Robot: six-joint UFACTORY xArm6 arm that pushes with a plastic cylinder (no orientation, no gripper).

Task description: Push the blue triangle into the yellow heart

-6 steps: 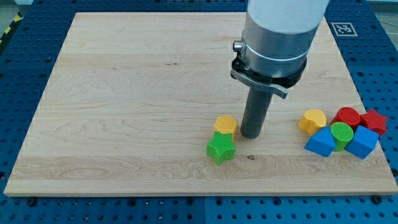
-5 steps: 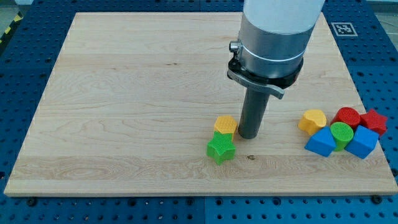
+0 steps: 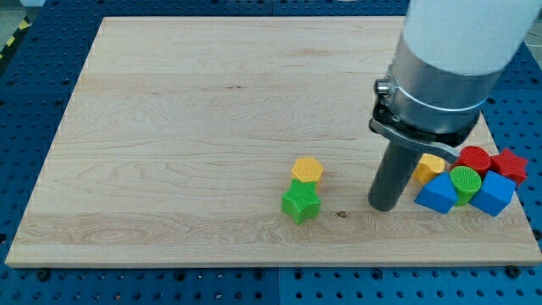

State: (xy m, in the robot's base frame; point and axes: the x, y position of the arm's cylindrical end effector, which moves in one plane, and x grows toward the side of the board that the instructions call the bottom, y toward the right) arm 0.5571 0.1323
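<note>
The blue triangle (image 3: 436, 195) lies near the board's right edge, in a tight cluster of blocks. The yellow heart (image 3: 431, 167) sits just above it at the view's upper left, touching or nearly touching it, and is partly hidden by my rod. My tip (image 3: 385, 207) rests on the board just left of the blue triangle, with a small gap between them, and below-left of the yellow heart.
A green round block (image 3: 465, 182), a blue cube (image 3: 494, 194), a red round block (image 3: 472, 158) and a red star (image 3: 510, 165) fill the rest of the cluster. A yellow hexagon (image 3: 307, 169) and a green star (image 3: 301, 203) sit together left of my tip.
My tip has moved to the view's right and slightly down, away from the yellow hexagon and over to the left side of the blue triangle. No block has moved.
</note>
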